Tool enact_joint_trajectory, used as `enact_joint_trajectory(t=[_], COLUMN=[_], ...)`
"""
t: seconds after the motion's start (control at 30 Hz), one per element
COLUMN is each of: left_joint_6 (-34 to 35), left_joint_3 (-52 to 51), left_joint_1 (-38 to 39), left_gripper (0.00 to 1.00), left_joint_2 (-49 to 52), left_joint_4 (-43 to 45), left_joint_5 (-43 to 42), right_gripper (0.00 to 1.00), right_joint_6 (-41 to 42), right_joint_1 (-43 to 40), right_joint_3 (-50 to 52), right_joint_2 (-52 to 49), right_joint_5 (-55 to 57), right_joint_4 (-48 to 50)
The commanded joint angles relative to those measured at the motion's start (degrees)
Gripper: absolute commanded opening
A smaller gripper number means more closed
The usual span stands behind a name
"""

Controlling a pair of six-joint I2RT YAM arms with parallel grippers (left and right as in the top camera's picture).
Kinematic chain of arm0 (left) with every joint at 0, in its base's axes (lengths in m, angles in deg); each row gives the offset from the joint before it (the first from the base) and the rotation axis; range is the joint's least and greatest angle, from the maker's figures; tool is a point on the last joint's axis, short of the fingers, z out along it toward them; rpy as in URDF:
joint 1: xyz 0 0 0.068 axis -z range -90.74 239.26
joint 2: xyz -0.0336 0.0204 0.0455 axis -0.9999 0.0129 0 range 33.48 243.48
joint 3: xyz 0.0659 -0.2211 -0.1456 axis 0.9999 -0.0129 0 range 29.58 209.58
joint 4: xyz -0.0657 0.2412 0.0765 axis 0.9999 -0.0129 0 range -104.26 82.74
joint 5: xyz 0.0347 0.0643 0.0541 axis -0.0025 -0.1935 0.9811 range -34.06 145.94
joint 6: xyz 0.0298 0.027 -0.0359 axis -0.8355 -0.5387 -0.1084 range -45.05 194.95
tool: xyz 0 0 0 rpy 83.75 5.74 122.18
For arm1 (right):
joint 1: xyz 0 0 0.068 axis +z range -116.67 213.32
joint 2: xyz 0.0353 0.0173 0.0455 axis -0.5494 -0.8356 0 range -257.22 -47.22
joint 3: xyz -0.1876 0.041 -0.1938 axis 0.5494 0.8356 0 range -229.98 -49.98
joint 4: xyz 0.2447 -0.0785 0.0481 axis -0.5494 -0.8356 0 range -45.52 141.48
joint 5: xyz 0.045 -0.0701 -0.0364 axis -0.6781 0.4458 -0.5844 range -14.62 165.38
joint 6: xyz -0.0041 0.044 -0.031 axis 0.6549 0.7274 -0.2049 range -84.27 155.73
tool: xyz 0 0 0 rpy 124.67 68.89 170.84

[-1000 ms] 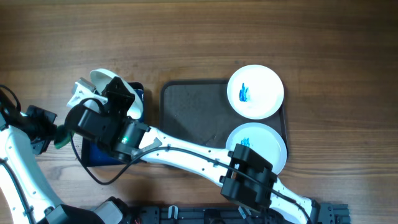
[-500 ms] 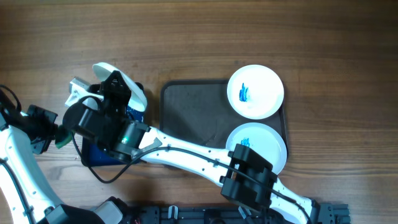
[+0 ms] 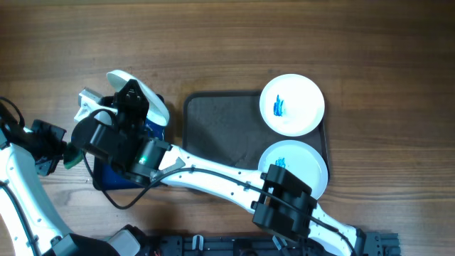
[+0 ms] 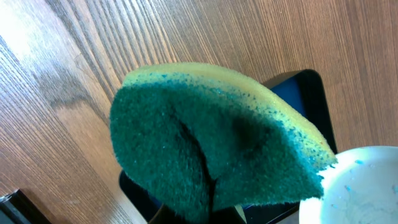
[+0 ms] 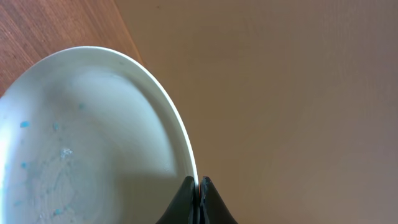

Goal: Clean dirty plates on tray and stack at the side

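2 dirty plates (image 3: 292, 104) sit at the tray's (image 3: 213, 128) 3 o'clock end; right gripper (image 5: 198, 185) pinches the rim of the 3rd plate (image 5: 93, 137) off 9 o'clock, so left gripper (image 3: 66, 156), clamped on the sponge (image 4: 211, 143), should scrub squarely against that pinch.

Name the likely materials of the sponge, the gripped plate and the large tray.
The sponge: soft foam, yellow body, rough green scouring face, creased where pinched.
The gripped plate: smooth, faintly glossy white, thin rim; ceramic or melamine, cannot tell.
The large tray: dark, matte, mottled surface; probably plastic.
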Motion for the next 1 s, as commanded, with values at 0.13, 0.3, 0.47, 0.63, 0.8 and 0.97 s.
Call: enact_joint_trajectory(t=[0.13,0.3,0.47,0.63,0.8,0.97], left_joint_6=[0.57,0.57,0.57,0.55,0.57,0.57], left_joint_3=[1.42,1.42,1.42,1.42,1.42,1.42], left_joint_1=[-0.42,-0.42,-0.42,-0.42,-0.42,-0.42], left_gripper=[0.04,0.04,0.04,0.04,0.04,0.04], left_joint_2=[-1.05,-1.05,-1.05,-1.05,-1.05,-1.05], left_joint_4=[0.13,0.13,0.11,0.13,0.17,0.39], left_joint_5=[-1.14,-1.14,-1.14,-1.14,-1.14,-1.14], right_gripper=[0.05,0.05,0.05,0.05,0.05,0.05], right_joint_6=[-0.15,2.54,21.94,32.81,31.45,31.34], right_joint_1=[0.04,0.02,-0.55,-1.92,-3.58,-5.01], right_joint_3=[-1.27,-1.27,-1.27,-1.29,-1.40,-1.40], right_joint_2=[-0.83,-0.83,-0.83,-0.48,2.29,5.40], right_joint_5=[1.90,1.46,-3.91,-6.38,-6.82,-8.09], right_joint_4=[0.55,-0.07,-12.31,-17.42,-17.42,-16.41])
